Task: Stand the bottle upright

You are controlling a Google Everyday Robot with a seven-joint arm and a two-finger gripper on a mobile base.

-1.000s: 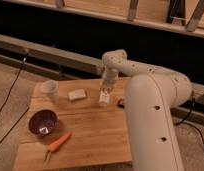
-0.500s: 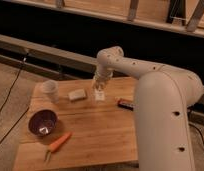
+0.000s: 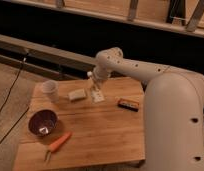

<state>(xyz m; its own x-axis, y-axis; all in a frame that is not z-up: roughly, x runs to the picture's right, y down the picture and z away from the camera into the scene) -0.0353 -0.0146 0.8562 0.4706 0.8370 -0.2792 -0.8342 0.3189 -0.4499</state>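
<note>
- Camera view, left side: translucent white plastic cup (image 3: 50, 89), dark purple round bowl (image 3: 43, 122) and orange carrot (image 3: 59, 142) sit well clear of the action, so low risk there.
- The small beige rectangular block (image 3: 77, 94) lies just beside the drop spot. A sideways swing could nudge it.
- The slim clear plastic bottle with whitish label (image 3: 98, 96) is at the back middle of the wooden table (image 3: 105, 130) in the view, leaning slightly (base contact with the surface not clear).
- The white arm's gripper (image 3: 95, 86) is above it, jaws pressed together on the bottle's upper part.
- Risk: letting go before the base sits flat. The bottle has a narrow foot and would tip or roll.
- The small dark bar with orange trim (image 3: 128, 104) on the right is apart from everything.
- Versus a second ago: gripper and bottle have shifted left toward the block, and the bar is now uncovered.
</note>
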